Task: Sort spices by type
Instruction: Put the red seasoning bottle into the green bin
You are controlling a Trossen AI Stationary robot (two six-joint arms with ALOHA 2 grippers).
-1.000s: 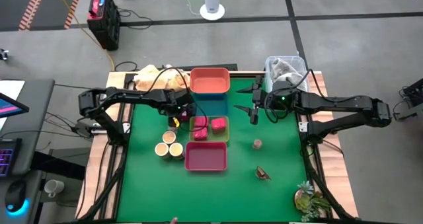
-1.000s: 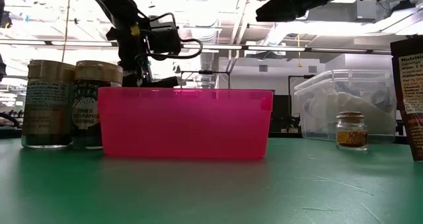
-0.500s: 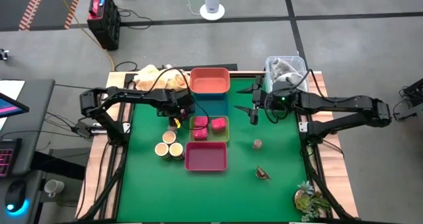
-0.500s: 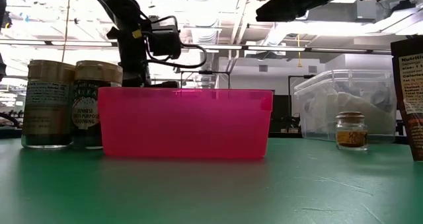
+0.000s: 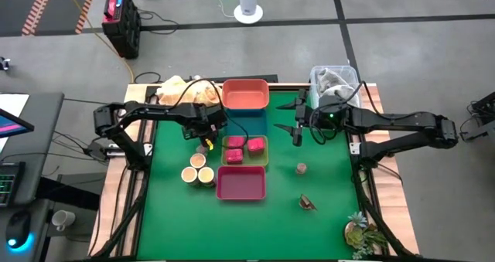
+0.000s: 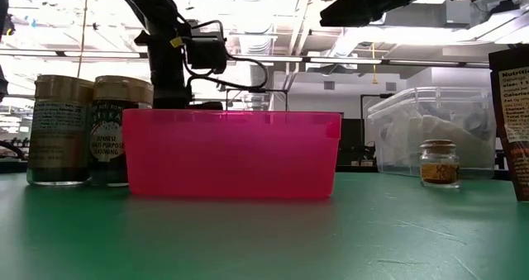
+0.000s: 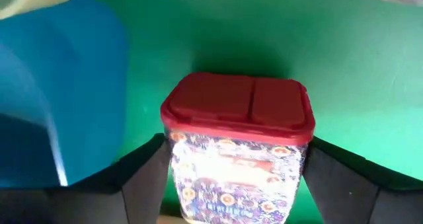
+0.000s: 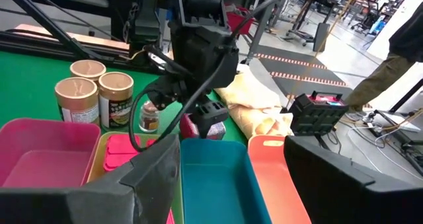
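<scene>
Two arms are over the green table (image 5: pixel 170 216). The left gripper (image 5: pixel 205 129) hangs near the table's far left part, just beside the blue tray (image 5: pixel 249 124). In the left wrist view its fingers (image 7: pixel 142 184) are closing around a red-lidded container (image 7: pixel 236 151), which still stands on the table next to the blue tray's corner (image 7: pixel 59 85). The right wrist view shows this container (image 8: pixel 197 127) below the left gripper (image 8: pixel 211 115), beside the blue tray (image 8: pixel 215 178).

Three more pink containers (image 5: pixel 234 143) lie in the yellow tray (image 5: pixel 265 158), between the blue tray and the magenta tray (image 5: pixel 240 183). A coral tray (image 5: pixel 246 94) sits at the far edge.

Three tan tubs (image 5: pixel 198 170) stand together to the left of the magenta tray, touching or nearly so. A small jar (image 5: pixel 205 145) stands just beyond them, close under the left gripper. A second small jar (image 5: pixel 300 168) stands alone right of the trays, and a dark brown piece (image 5: pixel 308 203) lies nearer the front, well apart from everything else.

The right gripper (image 5: pixel 297 121) hovers right of the blue tray, its fingers (image 8: pixel 155 178) spread wide with nothing between them
</scene>
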